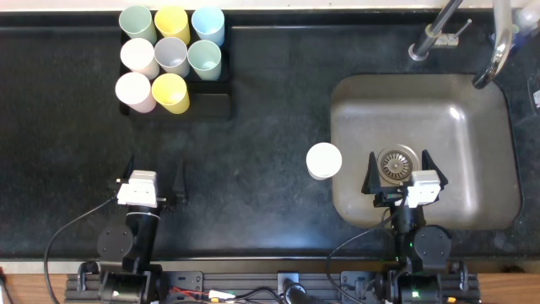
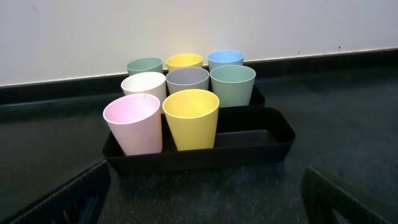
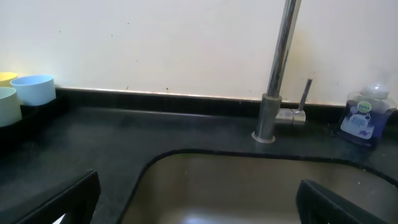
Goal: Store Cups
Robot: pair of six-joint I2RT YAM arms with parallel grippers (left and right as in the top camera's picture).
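A black tray (image 1: 211, 104) at the back left holds several pastel cups (image 1: 172, 91) standing upright, with one bare slot at its near right corner. In the left wrist view the tray (image 2: 249, 146) lies straight ahead, a pink cup (image 2: 134, 123) and a yellow cup (image 2: 191, 118) nearest. A lone white cup (image 1: 323, 160) stands on the counter by the sink's left rim. My left gripper (image 1: 156, 179) (image 2: 205, 199) is open with nothing in it, some way short of the tray. My right gripper (image 1: 399, 171) (image 3: 199, 205) is open over the sink, right of the white cup.
The steel sink (image 1: 472, 110) (image 3: 249, 180) fills the right side, with a faucet (image 1: 434, 34) (image 3: 277, 74) behind it and a soap bottle (image 3: 367, 115) at the far right. The dark counter (image 1: 253, 186) stretches between tray and sink.
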